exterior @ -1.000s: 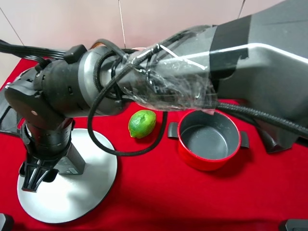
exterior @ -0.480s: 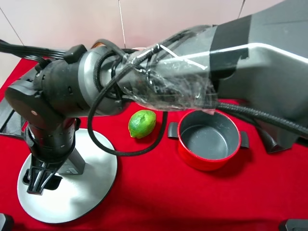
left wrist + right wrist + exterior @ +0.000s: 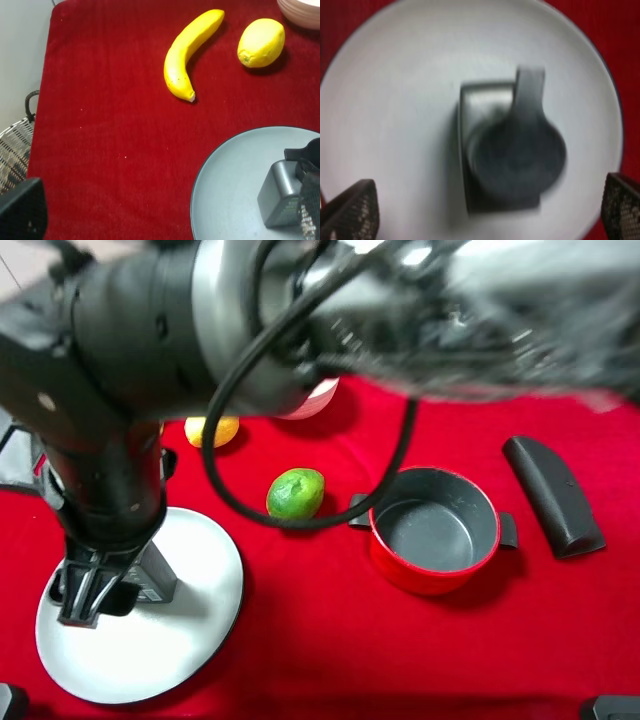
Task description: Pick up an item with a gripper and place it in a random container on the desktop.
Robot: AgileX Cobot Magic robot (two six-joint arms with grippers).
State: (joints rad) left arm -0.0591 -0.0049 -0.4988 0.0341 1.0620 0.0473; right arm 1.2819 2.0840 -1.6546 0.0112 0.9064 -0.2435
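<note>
The item, a small dark grey pump bottle (image 3: 152, 576), stands upright on the container, a wide pale grey-blue plate (image 3: 175, 650) at the front left. My right gripper (image 3: 88, 592) reaches across and hangs over the plate, just above the bottle. Its jaws are open and hold nothing. The right wrist view looks straight down on the bottle (image 3: 507, 150), blurred, between the widely spread fingertips (image 3: 351, 206) of the right gripper (image 3: 485, 202). In the left wrist view the bottle (image 3: 279, 192) and plate (image 3: 235, 190) show, and my left gripper (image 3: 165, 215) is open over the red cloth.
A lime (image 3: 295, 493) lies right of the plate and a red pot (image 3: 435, 530) beyond it. A long black case (image 3: 553, 495) lies far right. A banana (image 3: 192, 52) and a lemon (image 3: 261, 42) lie behind the plate. A wire basket (image 3: 15, 150) stands off the table's edge.
My right gripper has opened and let go of the bottle, which stays on the plate. The right arm has risen toward the camera, and the black case now shows.
</note>
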